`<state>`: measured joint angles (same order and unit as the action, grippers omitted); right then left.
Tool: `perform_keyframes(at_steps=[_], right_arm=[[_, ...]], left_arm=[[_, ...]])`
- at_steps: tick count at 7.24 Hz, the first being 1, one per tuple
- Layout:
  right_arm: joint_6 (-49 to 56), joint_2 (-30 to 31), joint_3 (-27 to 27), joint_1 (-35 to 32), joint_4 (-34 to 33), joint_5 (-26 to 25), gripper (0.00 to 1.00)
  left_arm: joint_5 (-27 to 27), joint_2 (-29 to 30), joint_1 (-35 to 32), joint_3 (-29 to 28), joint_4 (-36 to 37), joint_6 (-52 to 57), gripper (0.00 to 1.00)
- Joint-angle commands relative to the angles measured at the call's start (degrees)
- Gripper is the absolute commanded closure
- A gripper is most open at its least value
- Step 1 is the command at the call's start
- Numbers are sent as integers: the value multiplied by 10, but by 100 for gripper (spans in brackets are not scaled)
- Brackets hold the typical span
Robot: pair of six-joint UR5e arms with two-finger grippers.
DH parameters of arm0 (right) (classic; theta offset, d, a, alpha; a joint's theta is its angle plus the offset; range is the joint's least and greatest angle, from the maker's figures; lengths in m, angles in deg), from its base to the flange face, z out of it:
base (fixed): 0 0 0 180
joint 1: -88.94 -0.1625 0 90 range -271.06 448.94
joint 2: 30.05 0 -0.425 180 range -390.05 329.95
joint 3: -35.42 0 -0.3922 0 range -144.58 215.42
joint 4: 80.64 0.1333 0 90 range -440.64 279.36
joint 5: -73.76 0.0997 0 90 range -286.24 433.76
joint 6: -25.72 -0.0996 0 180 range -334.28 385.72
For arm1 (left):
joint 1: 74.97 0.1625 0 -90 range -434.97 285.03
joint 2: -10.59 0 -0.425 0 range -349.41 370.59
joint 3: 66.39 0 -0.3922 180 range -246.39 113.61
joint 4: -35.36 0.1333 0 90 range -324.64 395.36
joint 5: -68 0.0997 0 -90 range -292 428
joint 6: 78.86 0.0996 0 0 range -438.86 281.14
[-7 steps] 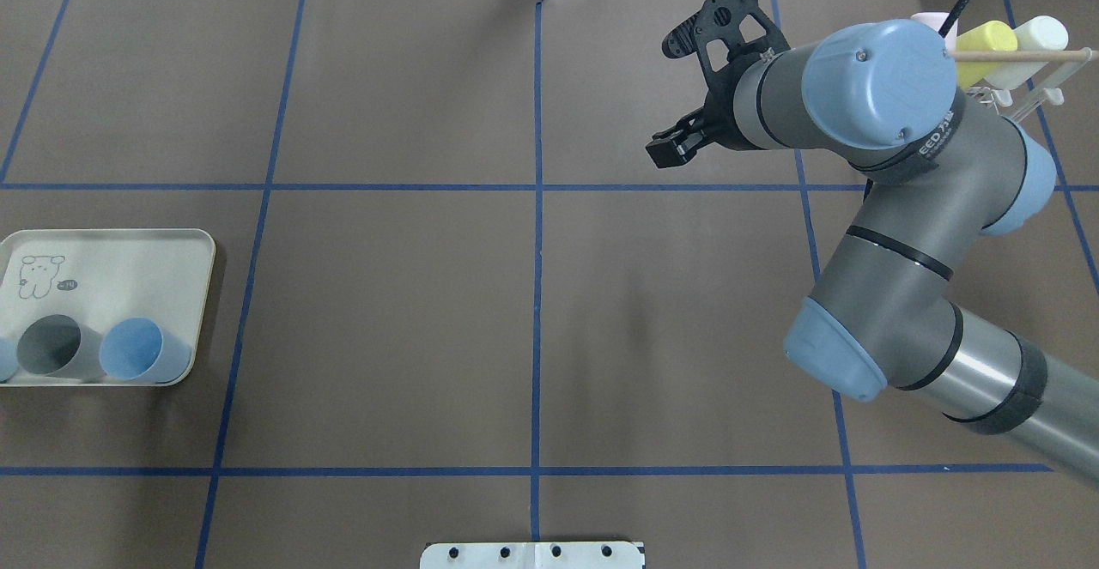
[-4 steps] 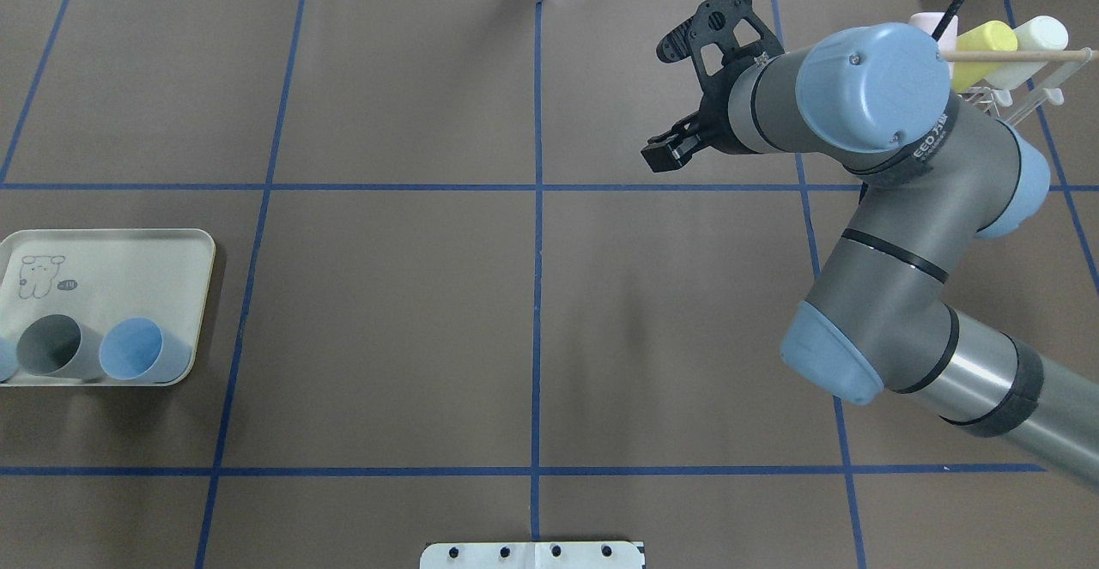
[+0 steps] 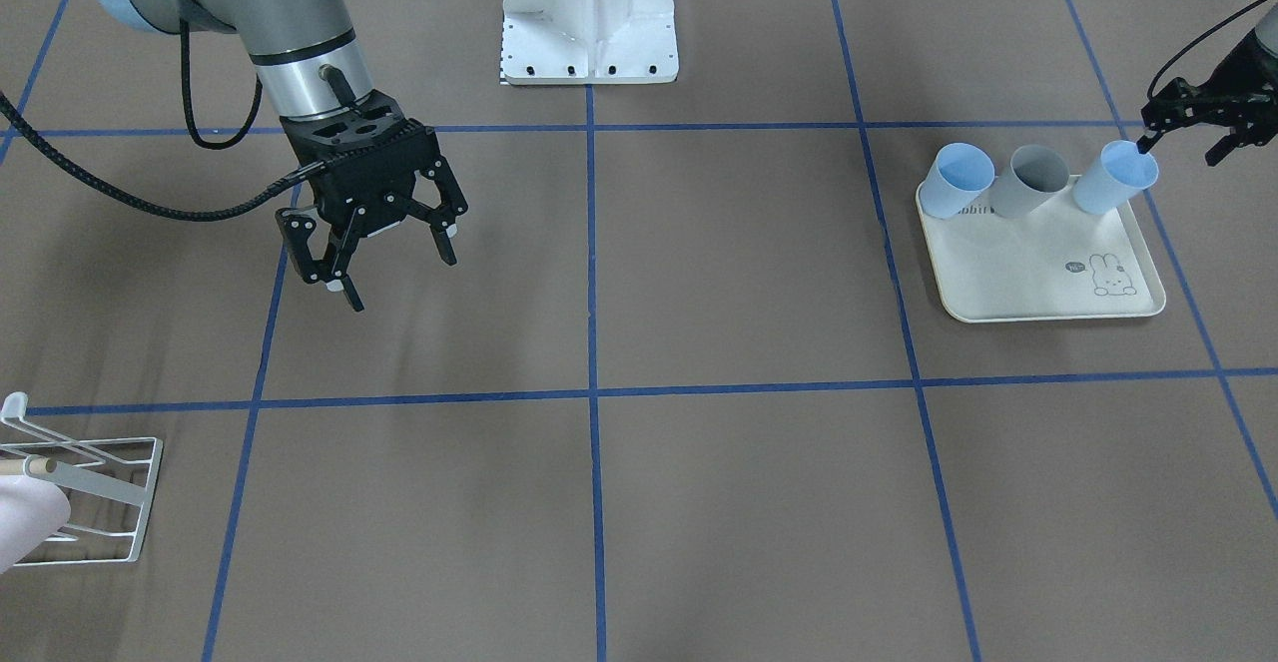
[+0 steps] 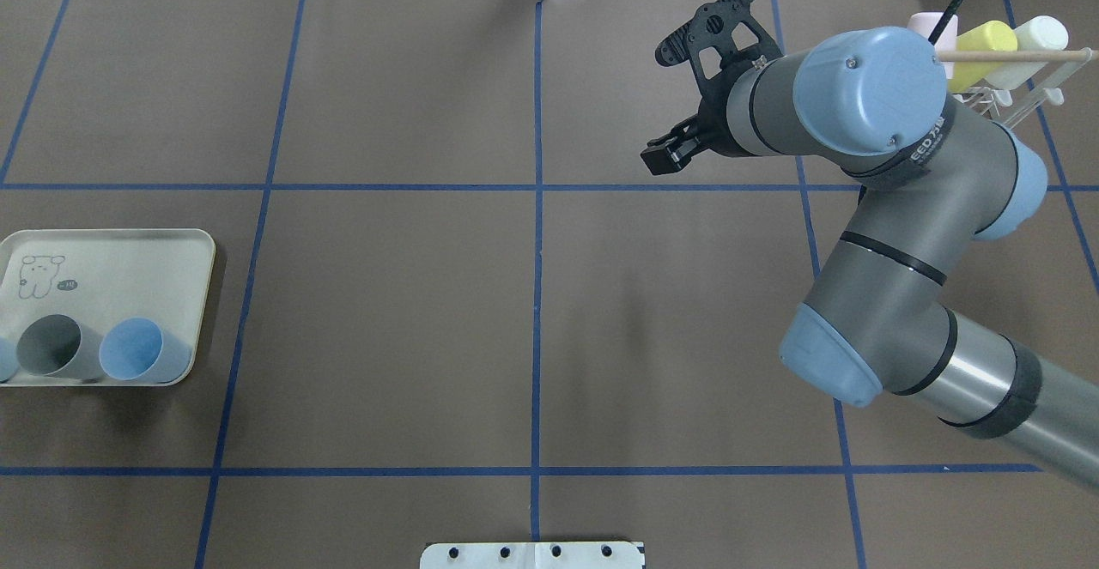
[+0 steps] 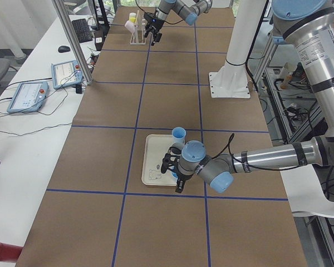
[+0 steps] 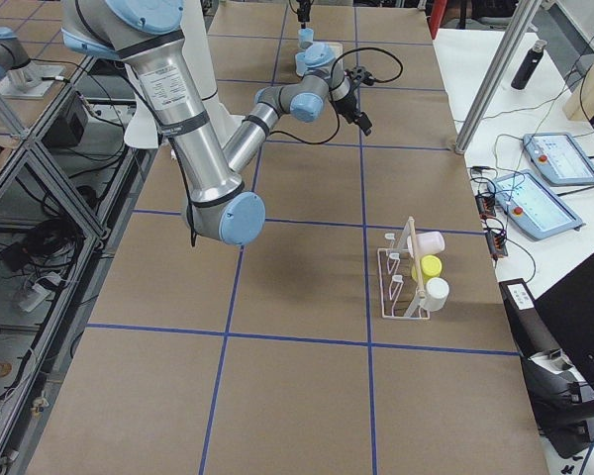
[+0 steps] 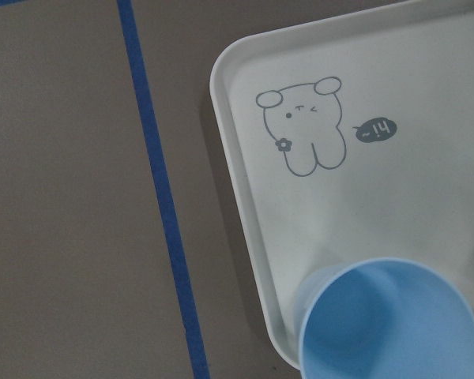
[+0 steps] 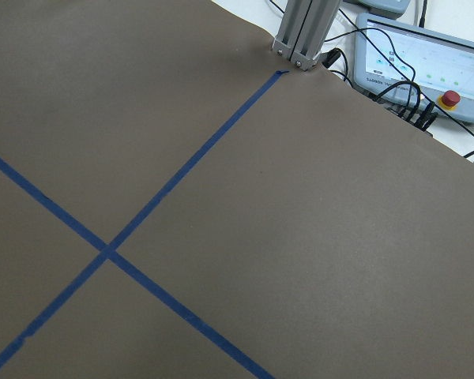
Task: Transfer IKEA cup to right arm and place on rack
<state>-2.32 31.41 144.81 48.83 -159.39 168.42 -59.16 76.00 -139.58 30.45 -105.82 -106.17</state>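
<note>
Three cups stand upright on a cream tray (image 3: 1038,288): a light blue cup (image 3: 958,180), a grey cup (image 3: 1033,181) and a second light blue cup (image 3: 1113,180). My left gripper (image 3: 1181,151) is open and empty right next to that second blue cup, one fingertip close to its rim. The same cup shows in the left wrist view (image 7: 389,324). My right gripper (image 3: 399,278) is open and empty above bare table; it also shows in the overhead view (image 4: 668,99). The white wire rack (image 4: 1026,88) with its wooden dowel stands at the far right corner.
A pink cup (image 4: 932,27), a yellow cup (image 4: 986,44) and a white cup (image 4: 1037,41) hang on the rack. The rack's edge shows in the front-facing view (image 3: 95,487). The white robot base (image 3: 589,13) stands mid-table. Blue tape lines grid the brown mat.
My right gripper has drifted slightly to the left, away from the rack, and stays open. The cups and tray have not moved.
</note>
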Motion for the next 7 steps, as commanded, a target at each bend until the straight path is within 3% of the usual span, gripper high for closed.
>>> perform_keyframes(at_steps=[1, 2, 3, 4, 5, 7], right_arm=[[0, 2, -1, 0, 0, 0, 0], [0, 2, -1, 0, 0, 0, 0], [0, 2, -1, 0, 0, 0, 0], [0, 2, -2, 0, 0, 0, 0], [0, 2, -3, 0, 0, 0, 0], [1, 2, -4, 1, 0, 0, 0]], left_arm=[[-1, 24, 2, -8, 4, -28, 18], [-1, 33, 2, -17, 3, -29, 19], [-1, 38, 3, -25, 2, -29, 43], [-2, 38, 3, -26, 1, -29, 59], [-5, 38, 2, -25, -1, -29, 65], [-29, 38, 2, -24, -2, -29, 66]])
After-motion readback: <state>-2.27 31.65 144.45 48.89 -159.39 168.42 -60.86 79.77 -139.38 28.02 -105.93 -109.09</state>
